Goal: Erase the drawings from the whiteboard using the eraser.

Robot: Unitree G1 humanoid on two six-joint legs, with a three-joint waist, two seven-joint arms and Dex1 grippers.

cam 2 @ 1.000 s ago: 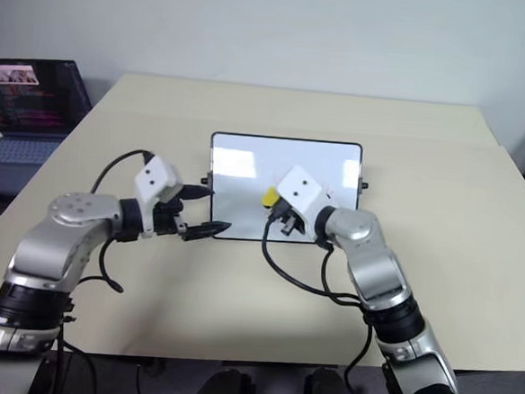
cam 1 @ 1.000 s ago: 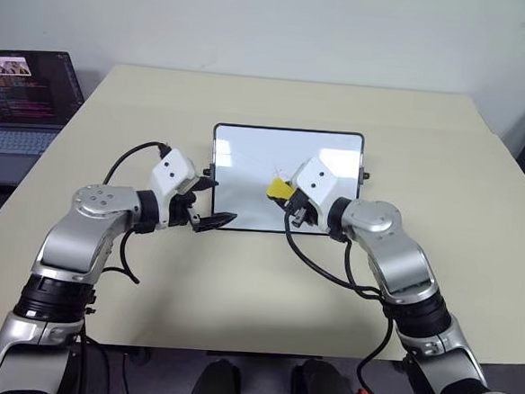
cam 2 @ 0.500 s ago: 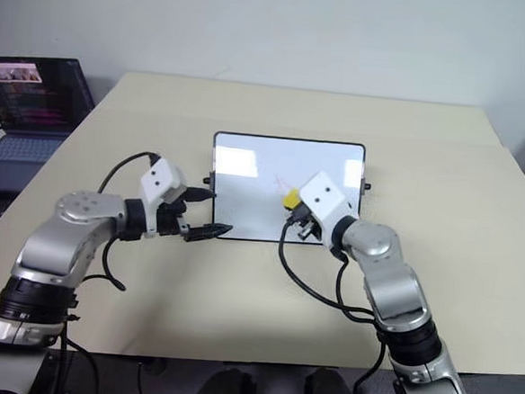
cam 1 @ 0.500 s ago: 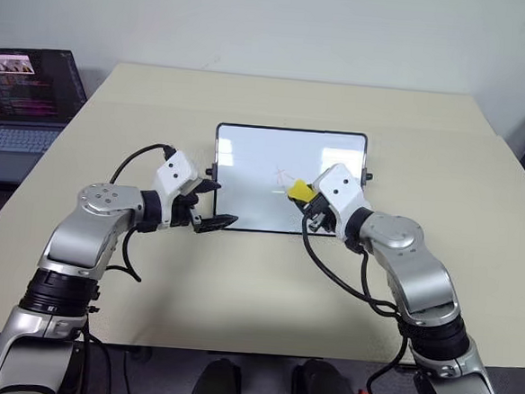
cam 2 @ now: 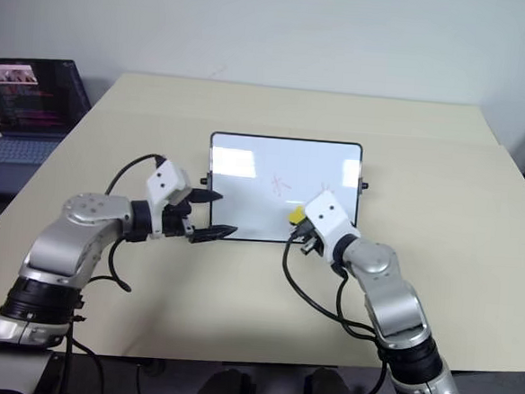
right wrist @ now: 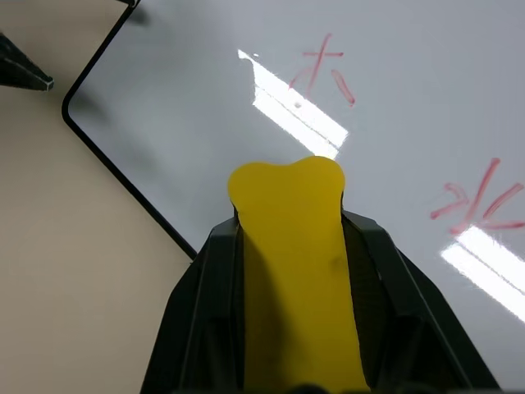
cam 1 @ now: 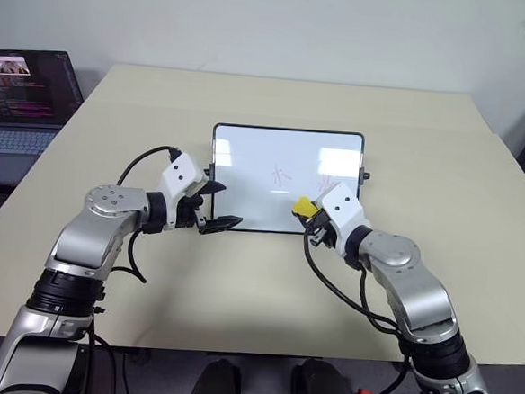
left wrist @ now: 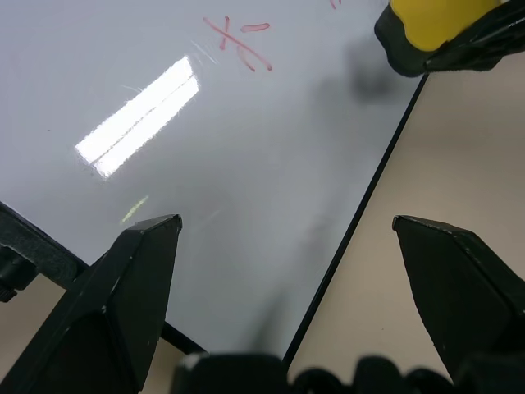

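The whiteboard (cam 1: 247, 160) stands propped up in the middle of the table. Two red drawings show on it, one near the centre (cam 1: 280, 173) and one further right (cam 1: 326, 185). My right gripper (cam 1: 305, 209) is shut on the yellow eraser (cam 1: 303, 205), which sits over the board's near part, just short of both drawings. In the right wrist view the eraser (right wrist: 299, 271) points towards the drawing near the centre. My left gripper (cam 1: 228, 204) is open at the board's near left corner, its fingers either side of the board's edge (left wrist: 353, 222).
An open laptop (cam 1: 21, 99) stands off the table's far left. The tan table (cam 1: 256, 287) has bare room around the board on every side. Black cables loop from both wrists above the table's near half.
My right gripper has carried the eraser to the right and towards the board's near edge, uncovering the two red drawings. The left gripper has stayed at the corner.
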